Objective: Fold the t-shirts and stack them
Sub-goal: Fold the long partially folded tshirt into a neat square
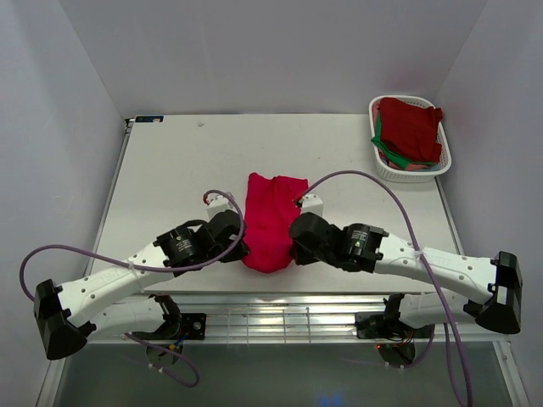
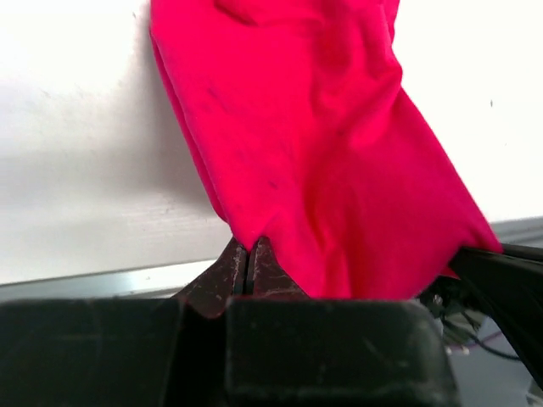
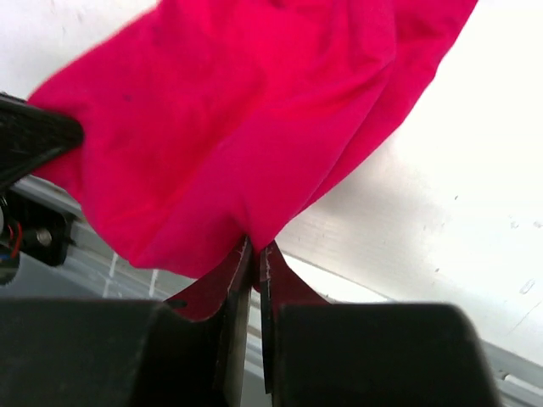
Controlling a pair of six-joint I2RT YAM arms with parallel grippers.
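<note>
A crimson t-shirt (image 1: 271,219) lies bunched lengthwise on the middle of the table, its near end hanging at the table's front edge. My left gripper (image 1: 244,251) is shut on the near left corner of that t-shirt (image 2: 322,161), its fingertips (image 2: 236,261) pinching the hem. On the other side my right gripper (image 1: 293,248) is shut on the near right corner of the same t-shirt (image 3: 246,127), with cloth caught between its fingertips (image 3: 270,259). Dark red and green t-shirts (image 1: 410,129) lie heaped in the basket at the back right.
A white slotted basket (image 1: 383,168) stands at the table's back right corner. The table's front edge (image 1: 280,292) runs just under both grippers, with a metal frame below. White walls close in the left, back and right sides.
</note>
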